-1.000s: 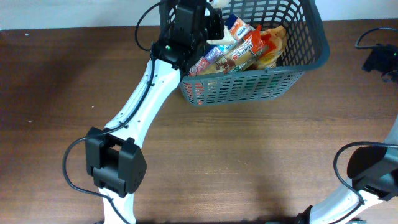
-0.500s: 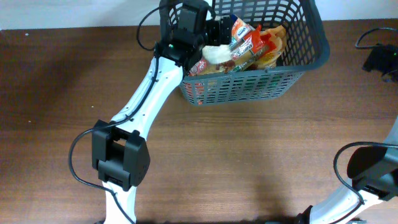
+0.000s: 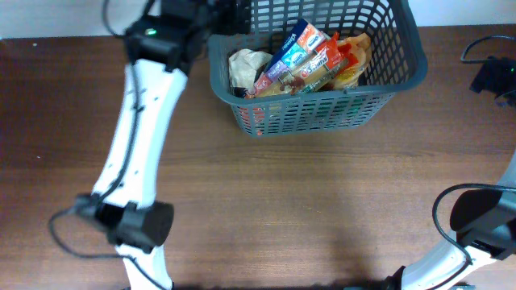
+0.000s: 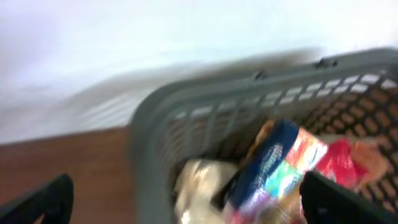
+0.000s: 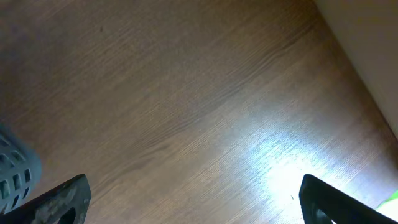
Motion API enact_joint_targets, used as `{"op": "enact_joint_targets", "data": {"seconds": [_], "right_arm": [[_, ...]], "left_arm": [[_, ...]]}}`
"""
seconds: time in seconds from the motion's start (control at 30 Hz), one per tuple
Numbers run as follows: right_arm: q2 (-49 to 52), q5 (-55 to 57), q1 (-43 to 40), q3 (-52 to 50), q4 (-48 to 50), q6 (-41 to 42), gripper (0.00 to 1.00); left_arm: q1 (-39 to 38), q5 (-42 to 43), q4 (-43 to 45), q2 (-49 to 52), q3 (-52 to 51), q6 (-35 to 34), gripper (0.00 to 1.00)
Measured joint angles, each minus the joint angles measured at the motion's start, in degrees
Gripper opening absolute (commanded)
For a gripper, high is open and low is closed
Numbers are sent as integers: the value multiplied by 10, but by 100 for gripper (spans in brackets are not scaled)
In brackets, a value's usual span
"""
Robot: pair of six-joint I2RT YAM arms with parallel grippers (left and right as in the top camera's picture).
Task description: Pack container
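Note:
The container (image 3: 322, 114), a dark grey slotted basket, stands at the back middle of the wooden table. Inside lie a cream packet (image 3: 244, 66), a blue packet (image 3: 288, 48), red-orange packets (image 3: 329, 58) and a yellow bag (image 3: 356, 68). My left gripper (image 3: 228, 12) hovers at the basket's far left corner, partly cut by the frame edge. The blurred left wrist view shows my left gripper (image 4: 193, 205) open and empty over the basket rim (image 4: 149, 130) and the cream packet (image 4: 199, 186). My right gripper (image 5: 199, 202) is open over bare wood, holding nothing.
My right gripper and its black cable hang over the table's right edge. The right arm's base (image 3: 476, 221) sits at the front right. A grey slotted corner (image 5: 12, 171) shows at the left of the right wrist view. A white wall (image 4: 93, 43) rises behind the basket.
The left gripper has opened and left the cream packet in the basket. The left arm has swung out of the basket to its far left corner. The right arm has not moved.

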Motion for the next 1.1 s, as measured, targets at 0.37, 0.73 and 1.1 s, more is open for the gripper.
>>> {"op": "enact_joint_targets", "data": {"seconds": [0.37, 0.73, 1.1], "right_arm": [[0, 0, 0, 0, 0, 0, 99], [0, 0, 0, 0, 0, 0, 99], [0, 0, 0, 0, 0, 0, 99]], "left_arm": [[36, -5, -213, -177, 8, 8, 99], [36, -5, -388, -318, 11, -28, 99], [36, -14, -433, -492, -47, -38, 99]]}}
